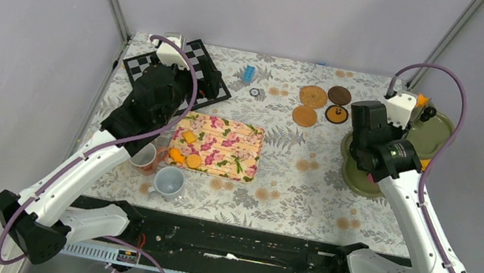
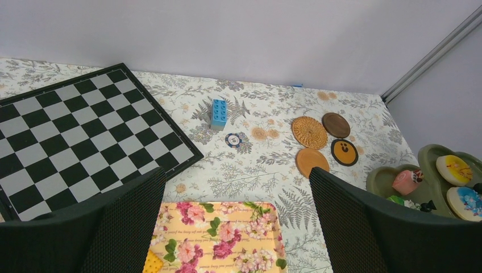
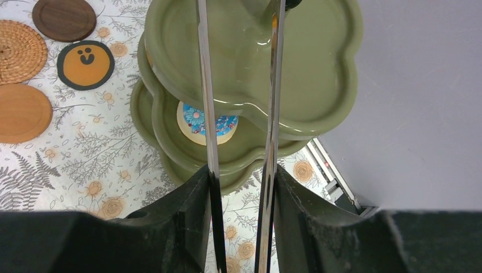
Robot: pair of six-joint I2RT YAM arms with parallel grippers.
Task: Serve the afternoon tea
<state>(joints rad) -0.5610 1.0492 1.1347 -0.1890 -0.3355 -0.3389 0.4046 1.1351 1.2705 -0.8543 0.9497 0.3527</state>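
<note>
So the right gripper (image 3: 239, 187) is clamped on a pair of shiny metal tongs (image 3: 207, 85), whose blades reach out over the top tier of the olive-green scalloped three-tier stand (image 3: 318, 68). The left gripper (image 2: 237, 182) hangs with jaws wide apart and nothing in it, over the far edge of the yellow floral mat (image 2: 227, 233). Small orange toy pastries (image 1: 193, 161) lie on the mat's near-left corner, with two small mugs (image 1: 169, 181) just beside it. Four round brown coasters (image 2: 312, 162) are clustered further back, near the stand.
</note>
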